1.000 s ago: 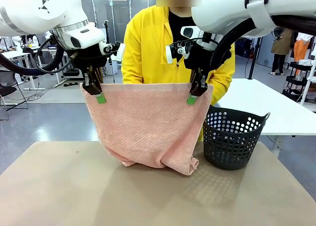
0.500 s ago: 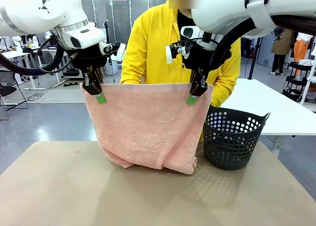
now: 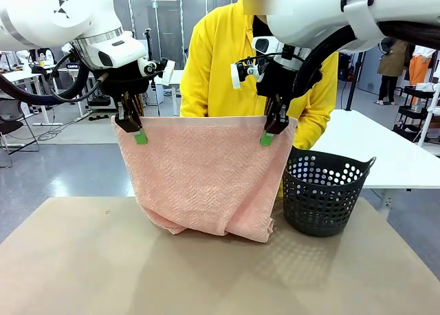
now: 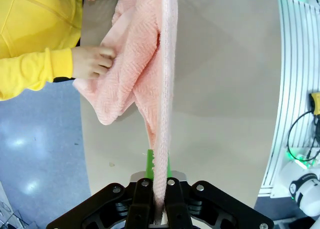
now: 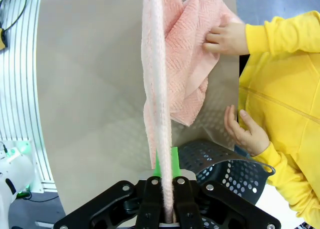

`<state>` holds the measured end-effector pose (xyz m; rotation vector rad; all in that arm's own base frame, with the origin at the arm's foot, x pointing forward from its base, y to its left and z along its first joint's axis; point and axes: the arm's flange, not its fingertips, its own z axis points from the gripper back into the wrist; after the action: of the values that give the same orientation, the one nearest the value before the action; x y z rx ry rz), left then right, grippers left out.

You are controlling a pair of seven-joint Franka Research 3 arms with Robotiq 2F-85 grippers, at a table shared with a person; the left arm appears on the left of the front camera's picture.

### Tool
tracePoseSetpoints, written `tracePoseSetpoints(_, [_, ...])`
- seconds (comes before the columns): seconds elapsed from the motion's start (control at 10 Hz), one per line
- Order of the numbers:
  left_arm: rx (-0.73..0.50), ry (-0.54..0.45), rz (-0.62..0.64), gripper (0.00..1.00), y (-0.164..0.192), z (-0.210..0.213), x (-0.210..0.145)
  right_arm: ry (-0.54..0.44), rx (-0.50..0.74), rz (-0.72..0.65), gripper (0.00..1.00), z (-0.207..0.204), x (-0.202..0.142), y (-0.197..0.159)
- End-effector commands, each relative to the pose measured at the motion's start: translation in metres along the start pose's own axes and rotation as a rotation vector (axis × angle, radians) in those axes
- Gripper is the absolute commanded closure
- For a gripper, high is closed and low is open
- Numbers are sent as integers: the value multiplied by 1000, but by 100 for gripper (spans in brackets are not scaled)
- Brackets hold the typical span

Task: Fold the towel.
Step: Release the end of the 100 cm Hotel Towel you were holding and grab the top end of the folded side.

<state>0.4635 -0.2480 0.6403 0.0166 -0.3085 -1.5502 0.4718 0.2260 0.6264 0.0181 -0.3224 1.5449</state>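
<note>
Here the towel (image 3: 206,174) hangs in the middle of the front view, spread as a flat sheet between the two grippers. The left gripper (image 3: 139,135) pinches its upper left corner and the right gripper (image 3: 267,136) its upper right corner, each with its fingers pressed together on the cloth. The top hem runs nearly level between them. The towel's lower part bunches in folds on the table (image 3: 75,260), near the centre of the frame. Just right of those folds stands a black perforated basket (image 3: 323,198). Behind the towel, at top centre, is a person in a yellow top (image 3: 213,67).

In the left wrist view the towel rises edge-on as a narrow pink strip from the clamped fingers at bottom centre, and the person's hand (image 4: 92,61) at centre left touches the bunched cloth. In the right wrist view the upper hand (image 5: 227,36), in the upper right of the frame, rests on a fold of the towel. The lower hand (image 5: 247,131), at centre right, is open above the basket's rim, apart from the cloth.
</note>
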Motion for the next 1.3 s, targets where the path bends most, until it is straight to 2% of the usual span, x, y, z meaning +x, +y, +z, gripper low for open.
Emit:
tracePoseSetpoints(0.0, [3, 0, 0, 100, 1, 0, -1, 2, -1, -1, 100, 0, -1, -1])
tracePoseSetpoints(1.2, [3, 0, 0, 100, 1, 0, -1, 2, -1, -1, 100, 0, -1, -1])
